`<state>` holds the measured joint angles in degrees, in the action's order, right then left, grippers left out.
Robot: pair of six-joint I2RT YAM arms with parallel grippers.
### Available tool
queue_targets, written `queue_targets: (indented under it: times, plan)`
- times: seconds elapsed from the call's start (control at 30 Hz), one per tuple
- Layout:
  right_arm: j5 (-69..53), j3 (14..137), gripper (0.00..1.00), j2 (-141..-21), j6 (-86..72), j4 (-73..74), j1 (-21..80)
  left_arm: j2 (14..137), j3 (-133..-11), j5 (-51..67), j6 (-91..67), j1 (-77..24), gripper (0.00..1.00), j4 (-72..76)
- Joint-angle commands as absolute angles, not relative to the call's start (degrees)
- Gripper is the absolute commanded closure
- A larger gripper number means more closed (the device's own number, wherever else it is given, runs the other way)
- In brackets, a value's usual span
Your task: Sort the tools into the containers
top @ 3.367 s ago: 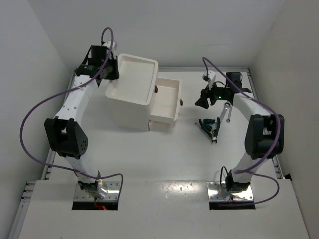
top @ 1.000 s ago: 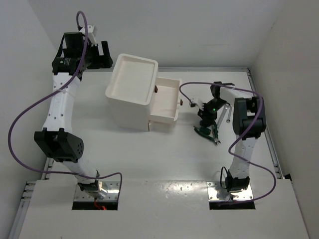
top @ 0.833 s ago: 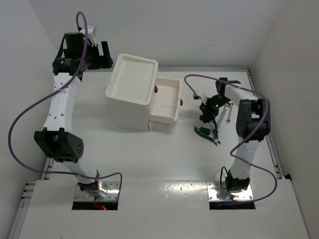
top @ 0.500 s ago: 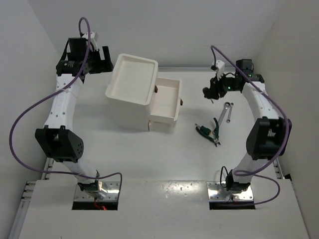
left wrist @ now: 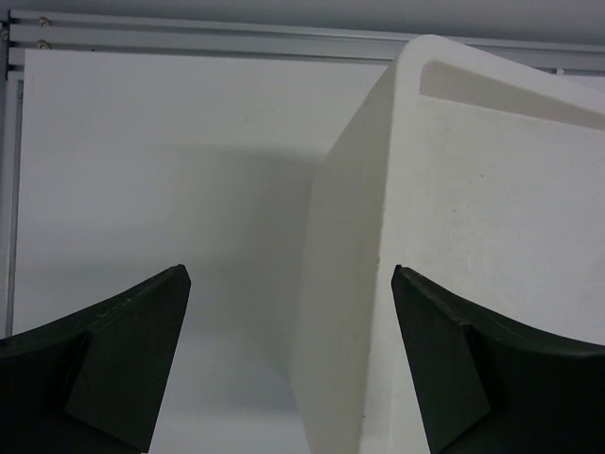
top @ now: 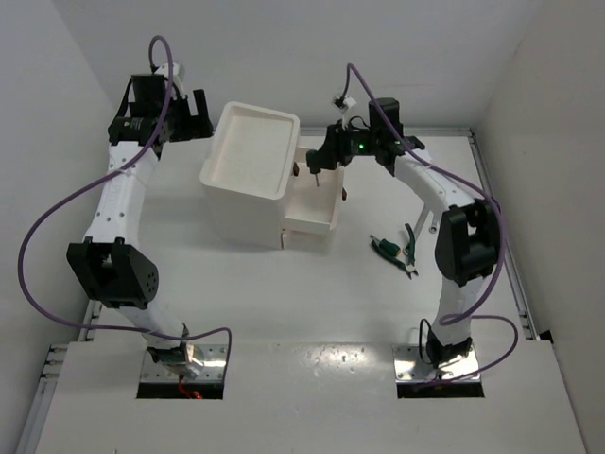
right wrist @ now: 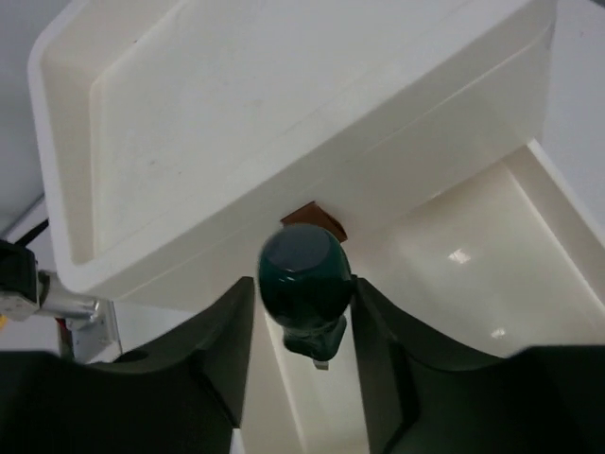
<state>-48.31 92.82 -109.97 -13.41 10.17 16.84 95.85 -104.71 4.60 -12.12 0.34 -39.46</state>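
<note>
**1. Table** (top: 312, 312). White sheet ahead of the two arm bases, at the bottom of the overhead view.

**2. Dark green-handled pliers** (top: 388, 249). They lie flat on the table, right of centre, handles splayed, well apart from the containers. Not yet sorted, I'd judge because the right arm carries one piece at a time.

**3. Drawer unit** (top: 241, 194). It stands left of centre.
- The top tray (top: 248, 142) shows nothing inside.
- The upper drawer (top: 321, 194) is pulled out to the right, presumably so a tool can be lowered in from above.
- The lower drawer (top: 307, 230) stands slightly out.

**4. Right end effector** (top: 318, 163). It reaches across above the upper drawer, close to the unit's front.
- Its fingers press on either side of a green-handled tool (right wrist: 304, 270), which hangs upright, nose down, over the drawer, apparently for release.
- The wrist view shows the rounded green butt, the metal tip beneath it and the red-brown handle (right wrist: 317, 219) under the tray just behind.
- From overhead the tool is a small green handle with a metal shaft pointing down.

**5. Left end effector** (top: 197, 112). It sits farthest, in the upper left, just beside the unit's far corner and not touching it.
- Its fingers are wide apart with nothing between them.
- Its own camera shows this plainly, along with the unit's side wall, while the overhead view shows little of it.
- I'd judge it is parked clear to leave the drawer to the other arm.
</note>
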Motion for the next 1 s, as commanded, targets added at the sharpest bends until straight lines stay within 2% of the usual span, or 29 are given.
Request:
queue_targets:
  times: [0.0, 0.2, 0.3, 0.33, 0.37, 0.43, 0.47, 0.57, 0.7, 0.87, 0.97]
  plan:
    - [-47.29, 96.59, 0.49, -110.39, -17.49, 6.68, 16.08, 92.72, -104.33, 3.69, -12.22, 0.70, 0.06, -37.18]
    - [-46.67, 96.06, 0.32, -105.93, -11.27, 10.28, 15.39, 92.72, -103.71, 4.30, -12.22, 0.70, 0.06, -37.18]
    - [-46.33, 93.27, 0.40, -98.92, -1.62, 18.86, 11.96, 92.72, -103.71, 4.31, -11.69, 0.70, 0.06, -36.65]
    - [-45.54, 92.47, 0.43, -96.96, 3.20, 26.99, 11.00, 92.72, -103.71, 4.31, -11.69, 0.70, 0.06, -36.65]
    - [-44.22, 91.50, 0.47, -94.94, 13.26, 30.99, 8.99, 92.72, -103.71, 4.31, -11.17, 0.70, 0.06, -36.13]
    - [-43.34, 86.24, 0.51, -89.31, 23.68, 42.28, 6.95, 92.20, -103.71, 3.78, -11.16, 0.70, 0.06, -36.12]
    - [-41.33, 84.74, 0.52, -87.82, 34.00, 45.93, 6.33, 92.20, -103.71, 3.78, -11.16, 0.70, 0.06, -36.12]
    - [-37.81, 76.94, 0.55, -83.86, 44.96, 53.76, 4.75, 92.20, -103.19, 3.78, -10.63, 0.70, 0.06, -36.12]
    - [-35.07, 70.06, 0.55, -83.14, 51.31, 56.16, 4.22, 91.15, -102.49, 3.78, -10.63, 0.70, 0.06, -36.12]
    - [-30.42, 62.15, 0.52, -84.37, 49.58, 49.58, 4.83, 90.53, -101.34, 2.64, -10.11, 0.70, 0.06, -36.12]
    - [-29.71, 61.52, 0.52, -87.97, 48.16, 49.57, 4.22, 89.91, -100.82, 2.64, -9.50, 0.70, 0.06, -36.12]
